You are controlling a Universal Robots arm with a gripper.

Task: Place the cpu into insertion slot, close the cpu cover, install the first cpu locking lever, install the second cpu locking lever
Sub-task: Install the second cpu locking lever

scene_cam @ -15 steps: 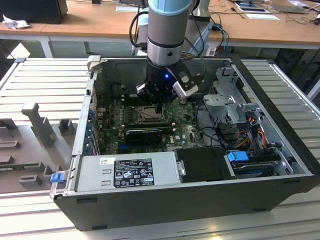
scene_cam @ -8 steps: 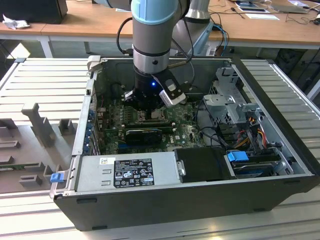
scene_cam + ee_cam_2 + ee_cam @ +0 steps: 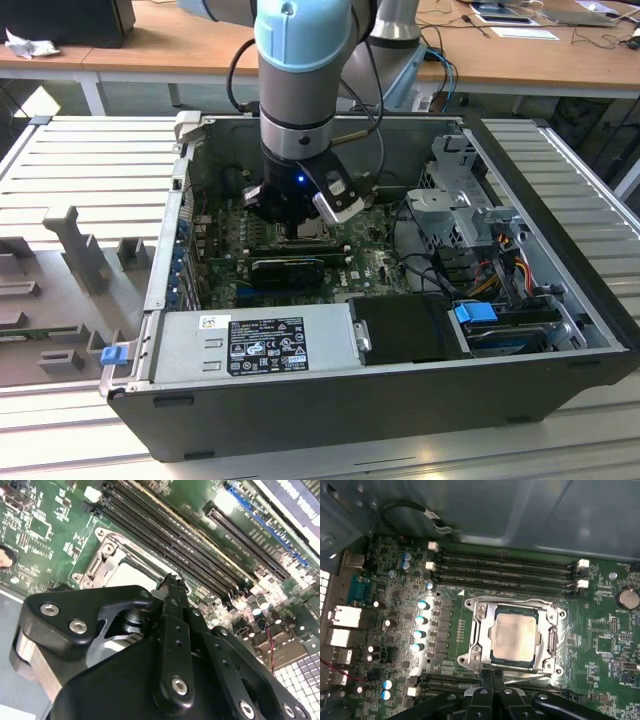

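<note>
Above the insertion slot the room was open, and the tool hung at its edge. Memory slots lined one side and upright capacitors another. Case walls and the power-supply box hemmed the board.

Little print can be read; the power supply's black label shows illegible white marks.

Silver cpu flat in insertion slot, cpu cover closed around it.
</note>
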